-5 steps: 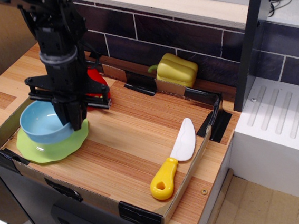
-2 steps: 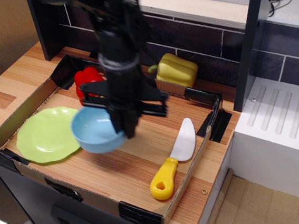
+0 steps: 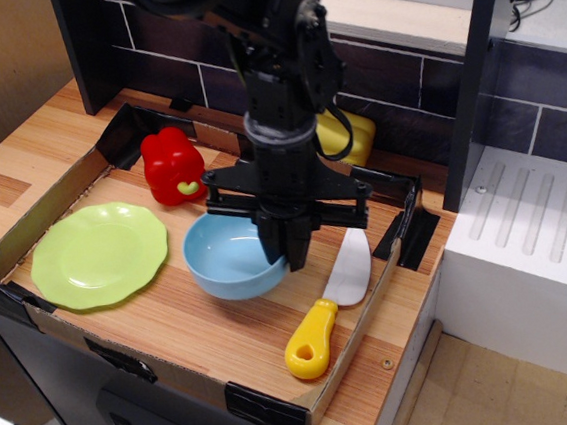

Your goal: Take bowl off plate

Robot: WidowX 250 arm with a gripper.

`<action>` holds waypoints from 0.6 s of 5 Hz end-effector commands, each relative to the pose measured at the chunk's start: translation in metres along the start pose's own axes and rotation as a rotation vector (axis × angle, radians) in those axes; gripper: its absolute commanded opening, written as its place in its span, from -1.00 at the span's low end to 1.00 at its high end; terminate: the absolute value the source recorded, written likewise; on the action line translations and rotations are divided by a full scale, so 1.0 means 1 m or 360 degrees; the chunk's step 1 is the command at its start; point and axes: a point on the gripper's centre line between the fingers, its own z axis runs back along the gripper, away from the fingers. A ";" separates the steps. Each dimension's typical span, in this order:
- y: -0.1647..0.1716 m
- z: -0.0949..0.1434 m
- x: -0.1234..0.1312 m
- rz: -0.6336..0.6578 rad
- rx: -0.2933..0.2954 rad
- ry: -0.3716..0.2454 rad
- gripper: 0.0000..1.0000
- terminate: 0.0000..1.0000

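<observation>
Bowl (image 3: 232, 259) was carried right off the plate (image 3: 100, 253) within the last second; now seen mid-tray, just left of the knife (image 3: 334, 298). Gripper (image 3: 289, 249) was clamped on its right rim. Plate was left bare; release appeared outstanding.

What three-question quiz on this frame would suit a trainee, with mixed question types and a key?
1. True or false: the blue bowl sits on the green plate.
2. Multiple choice: which thing lies just right of the bowl? A) red pepper B) yellow-handled knife C) green plate
3. Fill in: the robot's hand is at the bowl's ____ rim.

Key
1. False; the bowl is off the plate, to its right, over the wooden board.
2. B, the yellow-handled knife. The red pepper stands behind the bowl, to its left.
3. Right; the fingers close on that rim.
</observation>
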 end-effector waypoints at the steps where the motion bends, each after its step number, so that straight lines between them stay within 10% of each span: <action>1: -0.011 0.009 0.020 0.0061 -0.0026 -0.0076 1.00 -1.00; 3: -0.009 0.032 0.026 0.0078 -0.0072 -0.0123 1.00 -1.00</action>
